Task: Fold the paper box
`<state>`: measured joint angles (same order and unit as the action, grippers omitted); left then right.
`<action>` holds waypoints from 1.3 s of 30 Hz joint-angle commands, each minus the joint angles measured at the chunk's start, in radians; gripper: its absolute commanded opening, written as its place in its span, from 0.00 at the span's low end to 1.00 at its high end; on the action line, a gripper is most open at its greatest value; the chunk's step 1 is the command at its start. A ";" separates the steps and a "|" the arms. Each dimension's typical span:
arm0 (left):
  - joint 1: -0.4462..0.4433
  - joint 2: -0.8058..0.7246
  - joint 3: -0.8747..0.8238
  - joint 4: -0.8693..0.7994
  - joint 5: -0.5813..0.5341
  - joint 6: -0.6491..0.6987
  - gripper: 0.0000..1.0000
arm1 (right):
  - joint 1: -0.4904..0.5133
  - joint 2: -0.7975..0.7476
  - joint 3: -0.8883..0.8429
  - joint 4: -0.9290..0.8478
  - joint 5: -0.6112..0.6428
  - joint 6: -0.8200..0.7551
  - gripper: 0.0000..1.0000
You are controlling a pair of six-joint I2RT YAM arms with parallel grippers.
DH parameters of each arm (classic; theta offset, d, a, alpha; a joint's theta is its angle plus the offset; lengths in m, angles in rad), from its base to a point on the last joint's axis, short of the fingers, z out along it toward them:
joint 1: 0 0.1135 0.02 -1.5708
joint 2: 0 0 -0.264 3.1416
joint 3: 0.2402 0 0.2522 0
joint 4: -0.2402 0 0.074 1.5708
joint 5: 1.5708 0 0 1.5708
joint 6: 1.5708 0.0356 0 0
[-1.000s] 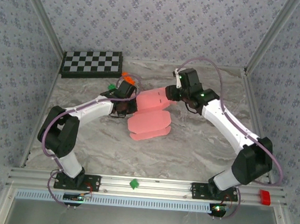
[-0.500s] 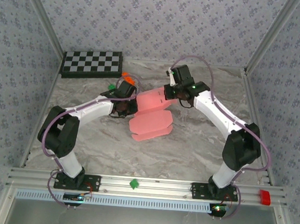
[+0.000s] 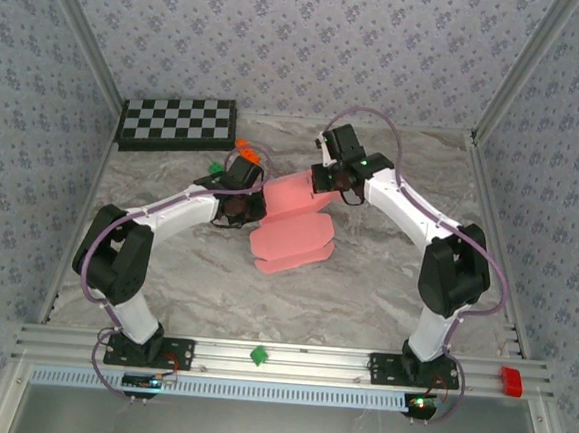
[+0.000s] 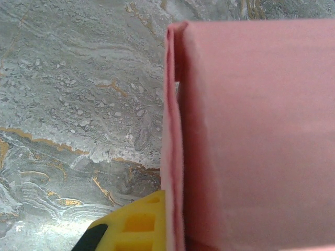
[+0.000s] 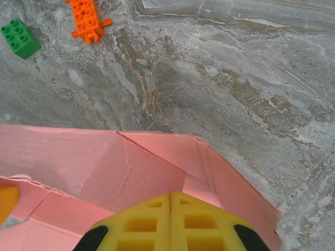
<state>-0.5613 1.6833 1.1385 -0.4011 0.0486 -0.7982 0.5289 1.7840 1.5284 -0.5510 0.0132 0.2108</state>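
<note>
The pink paper box (image 3: 290, 237) is seen near the centre of the frame, its left edge clamped by the left gripper (image 3: 253, 206) on a low, bent arm, its upper edge under the right gripper (image 3: 319, 182), fingers closed together, arm arched inward.

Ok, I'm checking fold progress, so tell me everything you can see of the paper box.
The paper box is plain pink thin card, creased and only partly folded: panels raised at the far end, two rounded flaps flat on the marble table nearer the arms. The left gripper is clamped on its left folded edge; the right gripper, closed, is above a far panel, holding nothing.
</note>
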 commanded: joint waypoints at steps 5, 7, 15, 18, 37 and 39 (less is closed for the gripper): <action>0.002 -0.033 0.034 -0.001 0.031 -0.013 0.00 | 0.008 0.014 -0.004 0.000 -0.063 0.033 0.04; 0.003 -0.036 0.033 0.004 0.033 -0.017 0.00 | 0.011 0.010 -0.023 0.021 -0.071 0.053 0.04; 0.003 -0.037 0.033 0.019 0.045 -0.029 0.00 | 0.034 -0.014 -0.099 0.127 -0.074 0.188 0.02; 0.002 -0.039 0.032 0.021 0.044 -0.031 0.00 | 0.037 -0.042 -0.149 0.200 -0.104 0.232 0.01; 0.002 -0.028 0.030 0.023 0.039 -0.027 0.00 | 0.020 -0.100 -0.207 0.205 -0.088 0.234 0.01; 0.002 -0.026 0.030 0.019 0.038 -0.025 0.00 | 0.019 -0.112 -0.201 0.175 -0.065 0.221 0.01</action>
<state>-0.5613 1.6829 1.1385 -0.3908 0.0750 -0.8215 0.5522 1.7187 1.3132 -0.3023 -0.1108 0.4675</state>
